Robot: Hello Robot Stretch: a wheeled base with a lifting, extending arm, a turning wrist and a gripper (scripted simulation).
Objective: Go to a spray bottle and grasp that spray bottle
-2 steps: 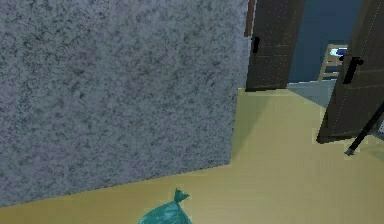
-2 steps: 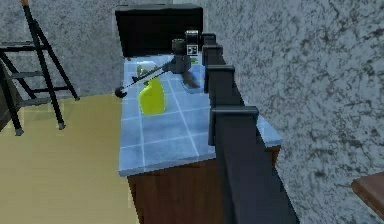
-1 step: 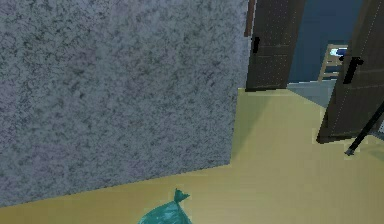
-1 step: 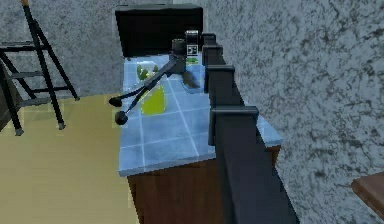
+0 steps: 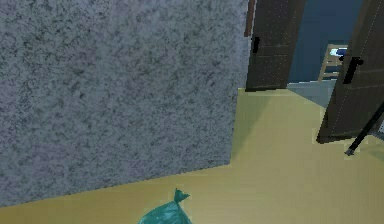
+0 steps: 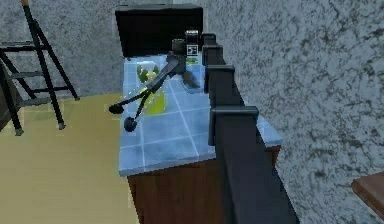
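Since the arm (image 6: 235,130) reaches out along the counter (image 6: 165,150), the gripper (image 6: 132,110) sits low over the blue tiled top, a placing that suits taking a thing off that surface. Its fingers (image 6: 131,124) slant toward the counter's near corner. A small yellow-green blob (image 6: 148,72) lies on the tiles just beside the fingers, toward the gripper's body. By colour and place it is judged the likely spray bottle, though its shape cannot confirm this. Whether the fingers are spread or pressed together cannot be told, nor whether anything is held, since the blob lies at them on the counter. A dark box (image 6: 160,28) stands beyond the gripper. Ahead, a grey wall (image 5: 120,90) stands close, but open floor to its right still leaves room for driving.
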